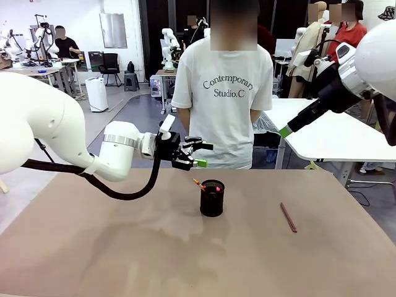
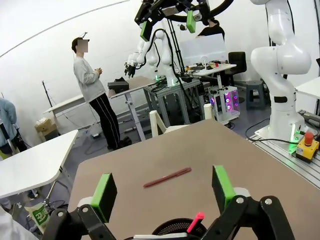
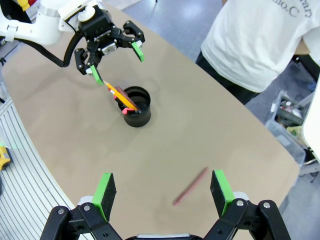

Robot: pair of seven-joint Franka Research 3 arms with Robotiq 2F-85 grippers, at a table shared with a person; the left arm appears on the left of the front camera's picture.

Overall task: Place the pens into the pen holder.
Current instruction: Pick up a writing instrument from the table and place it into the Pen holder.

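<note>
Pen holder (image 1: pixel 211 198) stands upright on the brown table (image 1: pixel 93 247), near the middle and closer to the far edge. At least three pens (image 3: pixel 119 96) sit in it, among them a yellow-orange one and a dark one with a pink-red end, both leaning toward the robot's left with their tops above the rim. The reddish-pink pen (image 1: pixel 288 218) lies flat on the right half of the table, well apart from the holder, its long axis running far-to-near and angled slightly toward the right edge. Left gripper (image 1: pixel 198 154) hovers just above and left of the holder, jaws spread, nothing between them. Right gripper (image 1: pixel 286 130) is raised high over the far right corner, jaws likewise spread and empty. A person in a white T-shirt (image 1: pixel 223 93) stands at the far edge. The room has a grey floor, white tables and other people farther back. The right wrist view looks down at a slant and shows the lean of the pens; the left wrist view shows just a pink tip at the holder's rim, the loose pen beyond, and a red stop button (image 2: pixel 307 140) off the table's side.
</note>
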